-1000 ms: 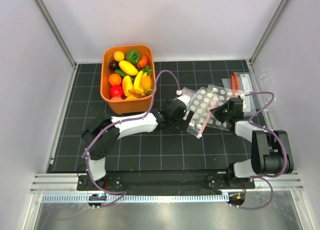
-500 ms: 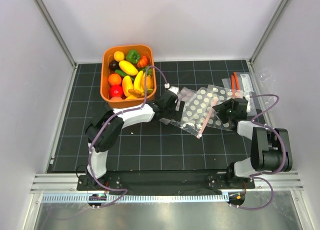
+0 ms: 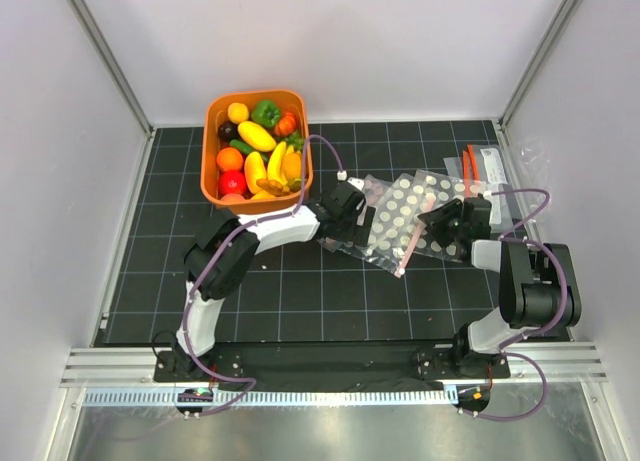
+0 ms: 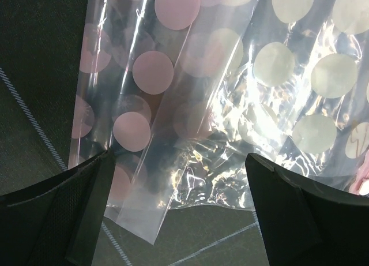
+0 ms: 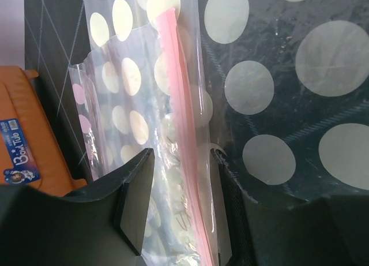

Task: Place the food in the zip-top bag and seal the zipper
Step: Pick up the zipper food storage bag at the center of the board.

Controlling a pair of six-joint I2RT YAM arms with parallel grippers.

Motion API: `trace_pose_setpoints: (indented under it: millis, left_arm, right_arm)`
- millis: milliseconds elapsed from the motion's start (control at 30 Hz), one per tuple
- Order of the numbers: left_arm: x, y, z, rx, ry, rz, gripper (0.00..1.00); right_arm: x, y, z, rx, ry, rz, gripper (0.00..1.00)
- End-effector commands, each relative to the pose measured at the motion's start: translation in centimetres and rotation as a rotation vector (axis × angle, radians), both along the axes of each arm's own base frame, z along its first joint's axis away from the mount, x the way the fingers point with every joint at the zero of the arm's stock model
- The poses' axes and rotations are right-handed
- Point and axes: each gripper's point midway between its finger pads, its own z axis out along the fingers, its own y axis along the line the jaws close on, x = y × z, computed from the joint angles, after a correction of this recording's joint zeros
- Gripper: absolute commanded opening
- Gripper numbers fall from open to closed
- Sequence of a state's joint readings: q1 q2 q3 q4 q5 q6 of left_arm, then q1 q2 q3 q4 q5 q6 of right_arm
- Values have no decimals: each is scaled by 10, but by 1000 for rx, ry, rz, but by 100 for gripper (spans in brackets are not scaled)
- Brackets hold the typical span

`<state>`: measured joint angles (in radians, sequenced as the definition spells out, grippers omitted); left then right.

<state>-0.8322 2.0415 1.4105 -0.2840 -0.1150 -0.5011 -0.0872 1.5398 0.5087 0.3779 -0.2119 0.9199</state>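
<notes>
1. R gripper (image 5: pixel 181 154): jaws stood apart and straddled the zipper (image 5: pixel 176 75). The pink strip ran lengthwise through the gap. No pinch was seen on it.
2. L gripper (image 4: pixel 180 159): jaws were wide apart and held nothing. Crinkly film lay between the fingers and ahead of them.
3. The zip-top bag (image 5: pixel 161 133) lay flat, stretched from one gripper to the other, with its mouth end at the R gripper. It rested on the other polka-dotted bags (image 3: pixel 412 199), which also spread out beyond the R gripper.
4. Judgement on placement: you had one gripper at each end of the bag. This looked like prep to lift it off the pile or open its mouth, not yet loading.
5. Containers:
   - The zip-top bag held no food. I could not tell if the strip was pressed shut or parted.
   - The orange bin (image 3: pixel 250 209) sat near the L gripper, on the side away from the R gripper.
   - All the food (image 3: pixel 256 136) was heaped inside the bin: yellow, orange, green and red pcs.
6. Progress, est.: early. Nothing was bagged and the seal was not yet attempted.
7. Risk, est.: the films were thin and stacked, so a pinch at either end could pick up another dotted bag along with the zip-top one.
</notes>
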Motion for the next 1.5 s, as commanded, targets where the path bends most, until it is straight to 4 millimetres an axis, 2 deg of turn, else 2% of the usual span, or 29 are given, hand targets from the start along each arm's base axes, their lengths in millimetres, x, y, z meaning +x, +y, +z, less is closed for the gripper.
trace_pose_setpoints:
  millis: [0,333,633,967,1267,1467]
  left_arm:
    - [-1,1,6,11,5,11,100]
    - [1,3,10,70,-36,11,100]
    - [1,4,14,88,-53,11,100]
    - [1,5,15,90,-55,11,100]
    - [0,4,17,93,-59,4,100]
    - [1,4,18,95,-62,5,100]
  right_arm:
    - [19,7,26,8,-109,36,50]
    - [19,5,34,-65,-114,35,46]
    - [12,-11,32,-133,-69,-33,46]
    - [19,2,37,-111,-101,21,44]
    - [23,12,28,-104,-77,52,42]
    - [19,3,27,-130,-58,6,42]
